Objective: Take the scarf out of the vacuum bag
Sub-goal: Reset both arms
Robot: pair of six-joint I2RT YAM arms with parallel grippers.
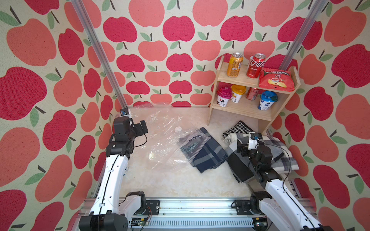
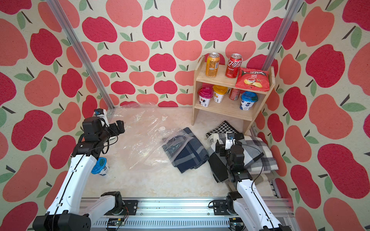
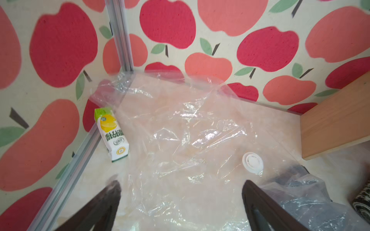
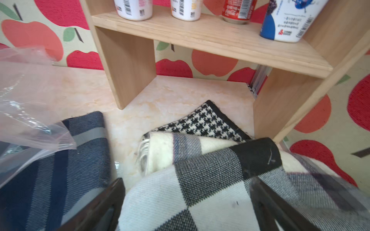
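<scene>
Sticking out of vacuum bag at 4 o'clock, scarf looks soft, limp; pinch its bare edge. Left gripper, right gripper spread, empty.

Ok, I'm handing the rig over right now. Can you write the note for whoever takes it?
Left end effector: open, empty, over the vacuum bag.
Right end effector: open, empty, over the grey plaid scarf piled at the right.
Blue plaid scarf: mostly outside the bag, but one end is covered by film at the bag's zip mouth. I cannot tell whether that end is inside or just beneath.
Done: most of the scarf is out.
Left: probably pin the bag and pull the blue scarf clear of the mouth.
</scene>
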